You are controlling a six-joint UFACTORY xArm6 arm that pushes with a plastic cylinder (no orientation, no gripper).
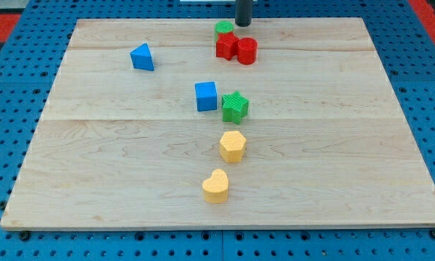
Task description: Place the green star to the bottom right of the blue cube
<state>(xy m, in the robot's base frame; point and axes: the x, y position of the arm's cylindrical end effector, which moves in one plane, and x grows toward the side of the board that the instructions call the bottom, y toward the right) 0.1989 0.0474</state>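
Observation:
The green star (pixel 235 106) lies on the wooden board (pixel 333 145) near the middle, touching or almost touching the lower right side of the blue cube (pixel 206 96). My tip (pixel 243 23) is at the view's top edge of the board, far above both, just right of a green block (pixel 223 29).
Two red blocks (pixel 227 46) (pixel 247 51) sit just below my tip, by the green block. A blue triangular block (pixel 142 57) is at the upper left. A yellow hexagon (pixel 233 146) and a yellow heart (pixel 217 186) lie below the star.

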